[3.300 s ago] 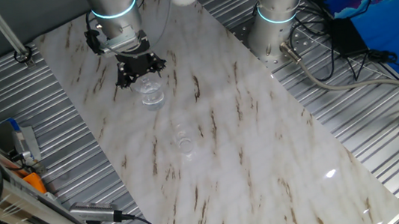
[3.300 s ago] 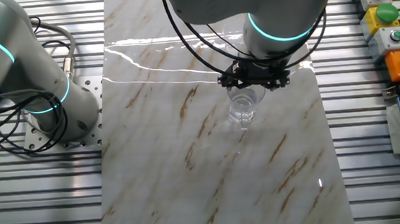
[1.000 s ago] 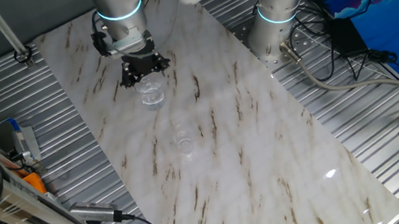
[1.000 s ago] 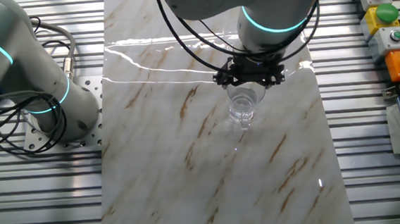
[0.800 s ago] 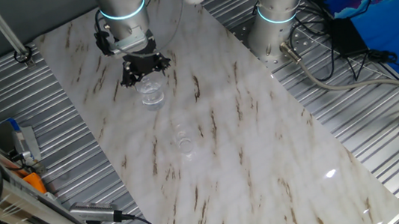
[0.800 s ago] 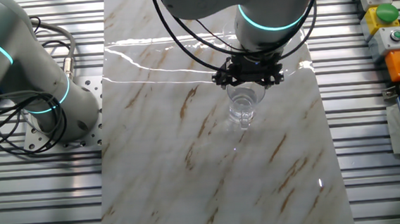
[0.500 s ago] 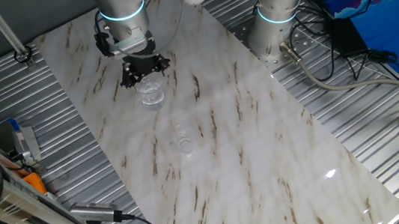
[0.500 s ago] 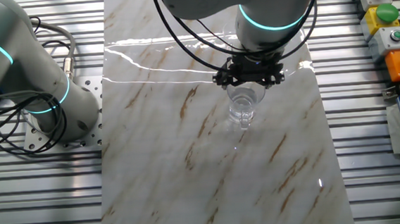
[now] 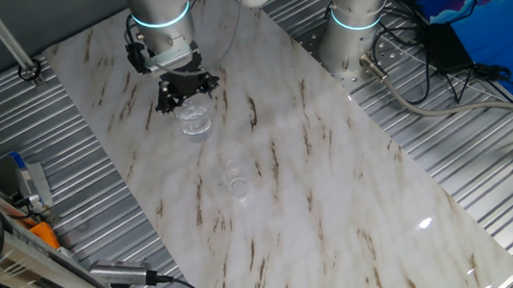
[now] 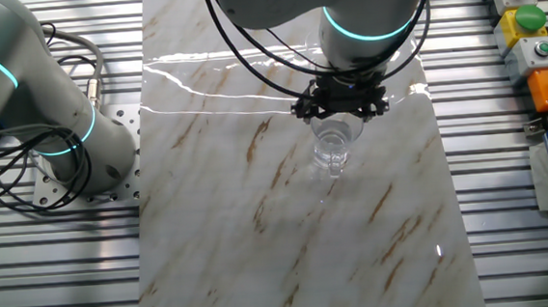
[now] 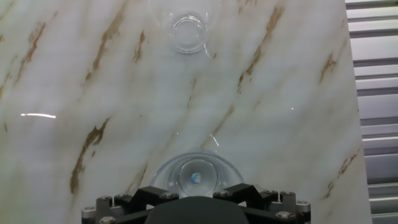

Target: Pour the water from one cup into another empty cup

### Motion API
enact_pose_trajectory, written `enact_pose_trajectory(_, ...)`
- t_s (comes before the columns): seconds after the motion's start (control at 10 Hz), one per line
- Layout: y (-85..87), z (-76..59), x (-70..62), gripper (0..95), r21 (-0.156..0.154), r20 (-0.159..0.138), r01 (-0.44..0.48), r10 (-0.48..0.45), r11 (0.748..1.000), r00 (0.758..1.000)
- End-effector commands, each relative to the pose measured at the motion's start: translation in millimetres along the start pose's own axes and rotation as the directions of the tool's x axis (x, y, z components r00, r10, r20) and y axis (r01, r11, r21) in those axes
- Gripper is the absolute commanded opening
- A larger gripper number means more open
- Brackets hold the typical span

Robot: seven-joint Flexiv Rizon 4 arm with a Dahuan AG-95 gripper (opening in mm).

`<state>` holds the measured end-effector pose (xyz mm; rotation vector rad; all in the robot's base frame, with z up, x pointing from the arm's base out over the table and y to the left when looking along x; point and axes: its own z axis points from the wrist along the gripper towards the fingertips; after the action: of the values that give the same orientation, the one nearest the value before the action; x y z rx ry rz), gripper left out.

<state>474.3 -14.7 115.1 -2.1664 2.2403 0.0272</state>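
The larger clear cup (image 9: 195,121) stands upright on the marble table (image 9: 338,183), with faint glints of water (image 10: 331,153) low inside it. My gripper (image 9: 185,90) hovers just above and behind its rim (image 10: 336,127), its black linkage spread wide and open, holding nothing. In the hand view the same cup (image 11: 196,176) sits at the bottom edge right in front of the gripper's linkage (image 11: 196,208); the fingertips are out of sight there. The smaller empty cup (image 9: 236,181) stands apart, nearer the table's middle, and shows at the top of the hand view (image 11: 188,31).
A second robot's base (image 9: 358,16) with cables stands at the table's far right edge. A box with coloured buttons (image 10: 528,29) lies off the table on the ribbed metal. Ribbed metal decking (image 10: 60,275) surrounds the marble slab.
The arm and gripper have drifted slightly sideways, more in line with the larger cup, staying level above the table. Both cups stay where they were.
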Motion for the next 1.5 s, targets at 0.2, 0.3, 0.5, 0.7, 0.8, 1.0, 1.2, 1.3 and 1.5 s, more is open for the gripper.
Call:
enact_pose_trajectory(0.2, -0.7, 1.3, 0.3, 95.0, 0.004, -0.002, 0.003, -0.003, 1.000, 1.000)
enact_pose_trajectory(0.3, -0.8, 1.7, 0.4, 95.0, 0.007, -0.004, 0.006, -0.005, 1.000, 1.000)
enact_pose_trajectory(0.5, -2.6, 2.3, 1.1, 95.0, 0.008, -0.002, 0.004, -0.004, 1.000, 1.000)
enact_pose_trajectory(0.7, -4.9, 1.7, 2.1, 95.0, 0.006, 0.004, 0.008, -0.008, 1.000, 1.000)
enact_pose_trajectory(0.8, -6.6, 1.4, 2.7, 95.0, 0.006, 0.005, 0.010, -0.010, 1.000, 1.000)
enact_pose_trajectory(1.0, -7.8, 1.2, 3.8, 95.0, 0.004, 0.007, 0.011, -0.011, 1.000, 1.000)
enact_pose_trajectory(1.2, -7.2, 0.8, 4.3, 95.0, 0.006, 0.008, 0.011, -0.011, 1.000, 1.000)
enact_pose_trajectory(1.3, -7.1, 0.8, 4.3, 95.0, 0.007, 0.008, 0.013, -0.013, 1.000, 1.000)
enact_pose_trajectory(1.5, -6.7, 1.1, 4.1, 95.0, 0.009, 0.007, 0.014, -0.014, 1.000, 1.000)
